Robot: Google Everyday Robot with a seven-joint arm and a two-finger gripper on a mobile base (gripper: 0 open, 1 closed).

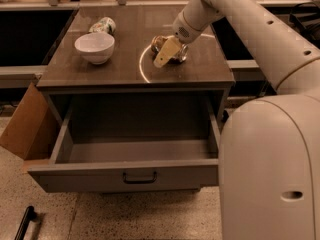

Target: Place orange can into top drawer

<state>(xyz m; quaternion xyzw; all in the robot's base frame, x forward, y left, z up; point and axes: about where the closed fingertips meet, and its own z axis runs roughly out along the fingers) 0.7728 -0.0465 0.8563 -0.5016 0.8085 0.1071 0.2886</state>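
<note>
The orange can point(159, 43) lies on its side on the brown cabinet top point(120, 69), shiny orange-gold with a silvery end. My gripper point(169, 52) hangs from the white arm right at the can, its cream fingers point(165, 53) around or against it; part of the can is hidden behind them. The top drawer point(130, 176) is pulled out wide below the cabinet top, grey, with a small dark bar handle point(139, 178) at the middle of its front panel. Nothing lies inside it.
A white bowl point(94, 48) stands at the left of the cabinet top, with a white-and-green patterned can point(102, 25) lying behind it. A brown cardboard box point(22, 126) leans at the cabinet's left. My white base point(272, 169) fills the right foreground.
</note>
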